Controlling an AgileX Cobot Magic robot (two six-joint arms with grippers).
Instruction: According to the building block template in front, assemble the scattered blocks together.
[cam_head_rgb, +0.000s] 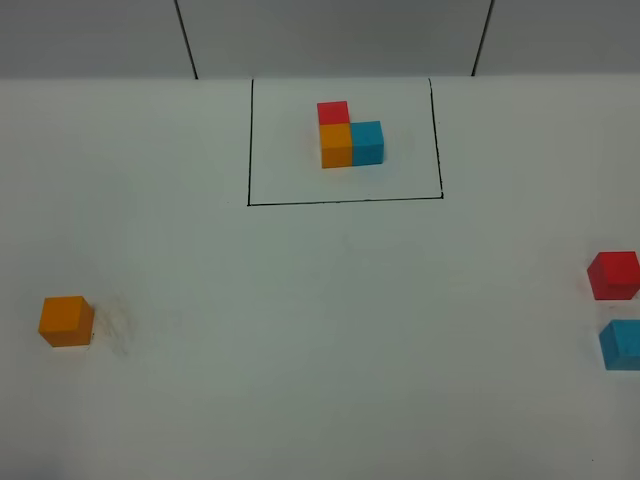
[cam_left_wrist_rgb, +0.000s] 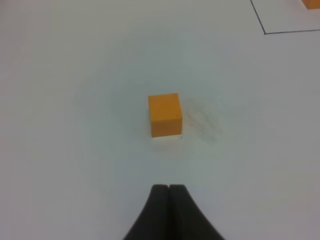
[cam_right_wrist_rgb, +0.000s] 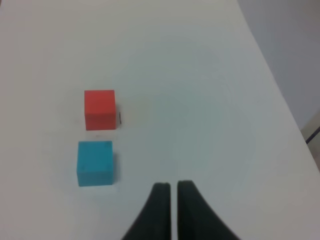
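Note:
The template is an L-shaped cluster of a red (cam_head_rgb: 333, 111), an orange (cam_head_rgb: 336, 146) and a blue cube (cam_head_rgb: 367, 142) inside a drawn black rectangle (cam_head_rgb: 345, 200) at the far middle of the white table. A loose orange cube (cam_head_rgb: 66, 321) sits at the left and shows in the left wrist view (cam_left_wrist_rgb: 165, 115). My left gripper (cam_left_wrist_rgb: 169, 188) is shut and empty, hovering short of that cube. A loose red cube (cam_head_rgb: 613, 275) and a loose blue cube (cam_head_rgb: 622, 345) sit at the right. In the right wrist view the red (cam_right_wrist_rgb: 100, 109) and blue (cam_right_wrist_rgb: 95, 163) cubes lie beside my right gripper (cam_right_wrist_rgb: 173, 184), which is shut and empty.
The white table (cam_head_rgb: 330, 330) ends at a grey wall (cam_head_rgb: 330, 35) behind the template. The table's right edge (cam_right_wrist_rgb: 280, 95) runs well to the right of the red and blue cubes. Faint smudges (cam_head_rgb: 118, 325) mark the surface beside the orange cube. Neither arm shows in the exterior view.

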